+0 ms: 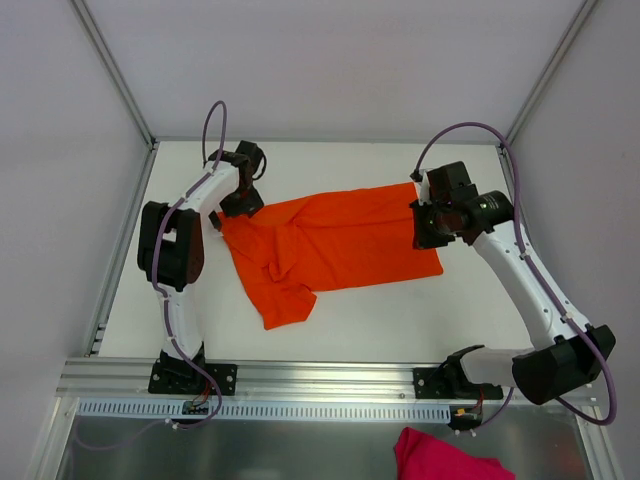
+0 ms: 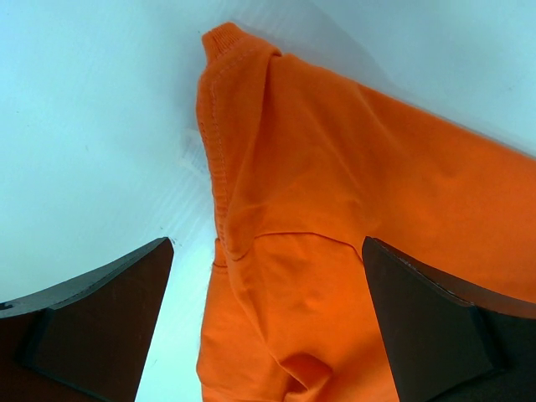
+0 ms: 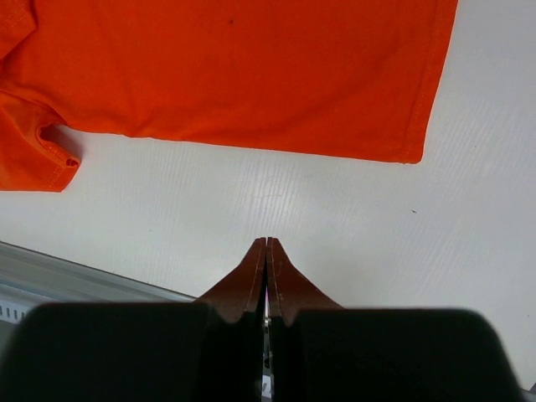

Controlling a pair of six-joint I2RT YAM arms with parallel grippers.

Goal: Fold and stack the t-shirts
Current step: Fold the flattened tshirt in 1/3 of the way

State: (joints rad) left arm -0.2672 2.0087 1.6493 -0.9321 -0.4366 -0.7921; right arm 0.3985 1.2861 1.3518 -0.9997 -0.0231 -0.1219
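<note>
Left pincer [image 2: 268, 260]: spread wide and gripping nothing. It hangs low over the far-left end of the t-shirt [image 2: 335, 209], with a stitched edge of the cloth lying between its fingers [image 2: 100, 322]. It looks lined up to drop and take that edge.
Right pincer [image 3: 266, 243]: pressed together and pinching nothing. Its tips are over bare table [image 3: 377, 234], just beside the shirt's long near side. Shut like this, it looks to me parked rather than working.
T-shirt: lies spread across the middle of the table, hem end toward the right arm. The left end is rumpled and one sleeve trails toward the near edge. It is not yet folded.
Pink cloth [image 1: 440, 460]: a bunched heap off the table, below the near rail by the right arm's base, possibly the next garment.
</note>
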